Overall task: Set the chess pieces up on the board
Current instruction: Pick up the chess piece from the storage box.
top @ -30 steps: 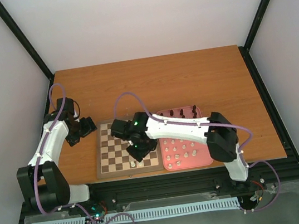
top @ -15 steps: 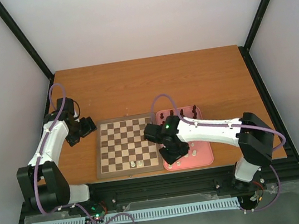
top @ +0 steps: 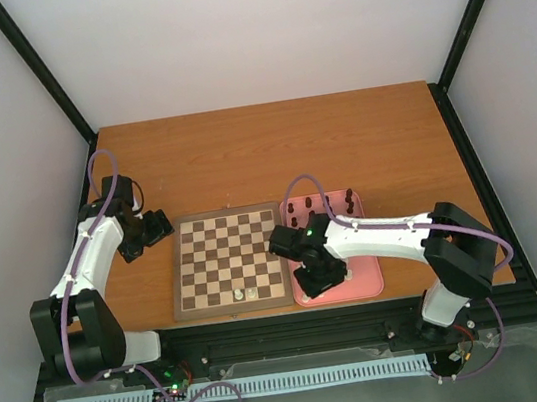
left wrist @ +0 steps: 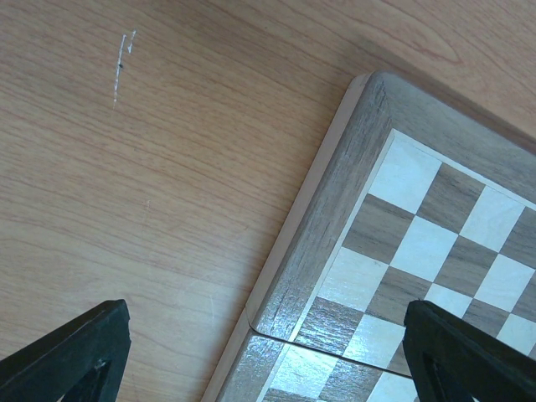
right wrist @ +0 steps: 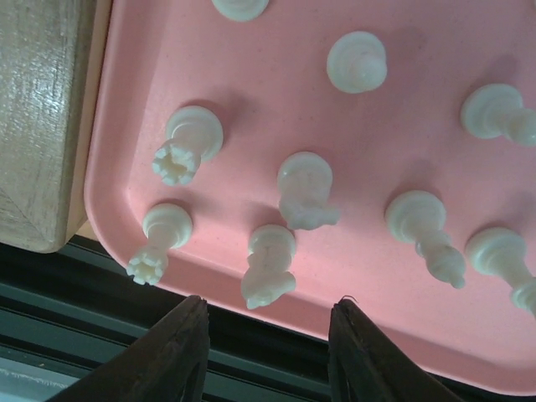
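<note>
While above pink tray (right wrist: pixel 419 134) — right pincer (right wrist: pixel 270 335) (jaws apart), cream pieces (right wrist: pixel 306 188) beneath.

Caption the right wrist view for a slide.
Right hand hovers empty over cream chess pieces standing on the pink tray.

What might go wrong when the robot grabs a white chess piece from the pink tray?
The right hand hovers over crowded cream-white chess pieces in the pink rectangular tray, so its fingers might topple a neighbour. The tray sits at the brown wooden table's near edge; a knocked piece might roll off.
</note>
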